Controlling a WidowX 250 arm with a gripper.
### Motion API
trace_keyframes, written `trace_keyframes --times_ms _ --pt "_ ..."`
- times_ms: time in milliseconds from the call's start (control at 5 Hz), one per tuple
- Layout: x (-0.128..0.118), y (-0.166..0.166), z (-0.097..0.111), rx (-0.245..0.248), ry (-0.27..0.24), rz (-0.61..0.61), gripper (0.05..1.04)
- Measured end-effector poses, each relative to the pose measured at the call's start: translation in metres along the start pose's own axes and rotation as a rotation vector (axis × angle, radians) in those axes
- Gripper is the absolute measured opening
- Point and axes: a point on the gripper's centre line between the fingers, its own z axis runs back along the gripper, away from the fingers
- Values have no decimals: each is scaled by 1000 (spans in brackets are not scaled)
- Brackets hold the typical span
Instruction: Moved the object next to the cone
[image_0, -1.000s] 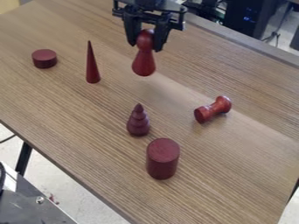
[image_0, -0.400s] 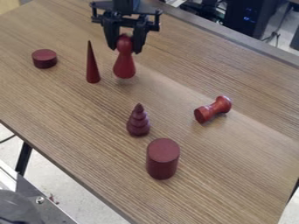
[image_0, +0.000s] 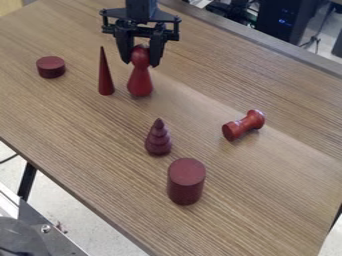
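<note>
Red pawn (image_0: 139, 82): round head up, long axis near vertical, beside cone (image_0: 105, 77); claw (image_0: 141, 63) partly open, clamped about head

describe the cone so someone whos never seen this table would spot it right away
On the wooden table, find the gripper and the pawn-shaped piece it holds. The cone stands between that piece and the short disc: a slim, dark red spike, without head or rings.

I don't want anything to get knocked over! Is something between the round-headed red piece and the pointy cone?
Nothing that I can see. The round-headed red piece, held in the gripper, is close beside the pointy cone, with just tabletop showing between them.
</note>
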Motion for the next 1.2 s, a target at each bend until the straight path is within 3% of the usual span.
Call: trace_keyframes --times_ms 200,400,600,800,1000,1200 --pt "1 -2 0 -14 -3 -8 650" --pt "0 -1 0 -12 0 -22 930" --pt "-1 -1 2 -17 -11 -25 1001" --pt "-1 -2 6 -20 -21 -23 999" --pt "-6 -7 25 -13 -67 -39 999" --pt "-23 -32 47 50 -84 -125 999"
